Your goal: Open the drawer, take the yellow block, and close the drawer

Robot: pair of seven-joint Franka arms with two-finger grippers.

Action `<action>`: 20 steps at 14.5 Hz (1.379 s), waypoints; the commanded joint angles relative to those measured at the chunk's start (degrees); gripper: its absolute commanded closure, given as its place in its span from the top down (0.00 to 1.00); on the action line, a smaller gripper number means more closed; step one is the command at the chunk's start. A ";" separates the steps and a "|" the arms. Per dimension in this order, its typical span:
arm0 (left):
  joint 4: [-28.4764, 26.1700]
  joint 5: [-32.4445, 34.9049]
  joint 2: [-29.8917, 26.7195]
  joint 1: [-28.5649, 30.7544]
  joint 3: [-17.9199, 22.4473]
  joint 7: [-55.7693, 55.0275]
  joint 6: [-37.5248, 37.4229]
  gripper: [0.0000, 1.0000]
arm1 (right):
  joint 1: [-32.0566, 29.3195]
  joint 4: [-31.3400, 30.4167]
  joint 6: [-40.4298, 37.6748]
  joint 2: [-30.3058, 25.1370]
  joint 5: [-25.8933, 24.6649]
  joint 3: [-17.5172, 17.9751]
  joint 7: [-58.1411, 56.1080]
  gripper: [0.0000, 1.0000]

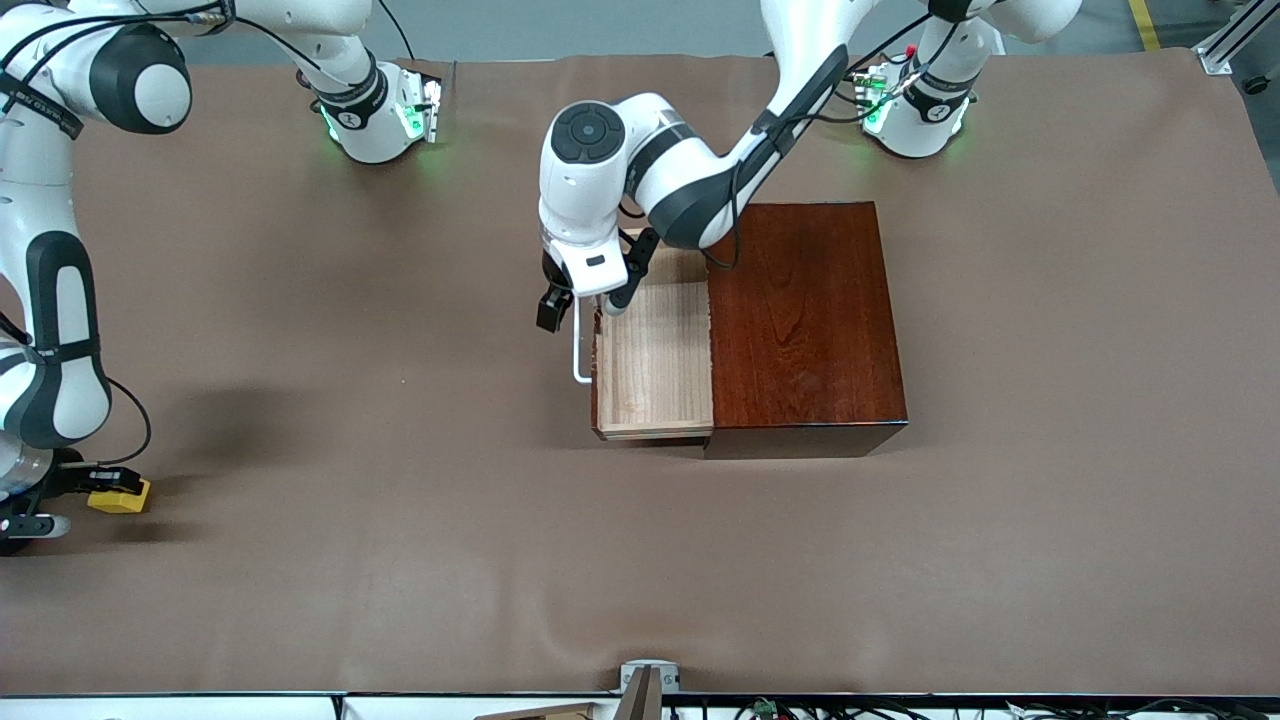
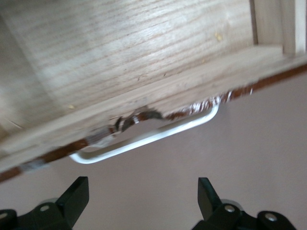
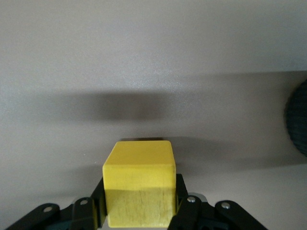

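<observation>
The drawer [image 1: 655, 360] stands pulled out of the dark reddish-brown box [image 1: 805, 330], and its pale wood tray looks empty. Its white handle [image 1: 580, 350] faces the right arm's end of the table. My left gripper [image 1: 583, 303] is open just above one end of the handle. In the left wrist view the handle [image 2: 148, 139] lies ahead of the open left gripper [image 2: 142, 194], not between its fingers. My right gripper [image 1: 95, 492] is shut on the yellow block [image 1: 122, 496], low over the table near the right arm's end. The right wrist view shows the block [image 3: 139, 187] clamped in the right gripper [image 3: 139, 208].
A brown cloth [image 1: 400, 400] covers the whole table. A small grey mount [image 1: 650, 680] sits at the table edge nearest the front camera. A dark round part [image 3: 298, 120] shows at the rim of the right wrist view.
</observation>
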 commanded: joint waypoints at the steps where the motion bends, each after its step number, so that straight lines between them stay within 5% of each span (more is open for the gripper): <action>1: 2.56 0.51 2.51 -3.47 4.19 -9.29 1.14 1.00 | -1.20 0.91 -0.58 0.32 -0.78 1.19 -0.27 0.54; 2: 2.56 0.59 3.03 -4.18 4.56 -10.88 0.62 1.00 | -1.20 0.91 -0.58 0.32 -0.61 1.19 0.16 0.98; 5: 2.38 0.24 3.39 -4.18 4.47 -12.03 -2.45 1.00 | -1.81 0.82 -1.02 -0.29 -0.17 1.19 0.43 1.00; 11: 2.21 0.33 2.86 -3.66 6.13 -13.62 -9.31 1.00 | -0.59 1.35 -14.01 -7.31 -0.17 1.72 1.74 1.00; 17: 1.59 0.68 2.43 -3.57 10.44 -16.52 -17.74 1.00 | 3.89 -1.27 -32.38 -21.97 -0.52 1.63 12.89 1.00; 20: 1.59 1.73 1.28 -3.57 12.29 -15.99 -20.20 1.00 | 7.48 -11.27 -33.89 -33.74 -0.17 1.72 18.61 1.00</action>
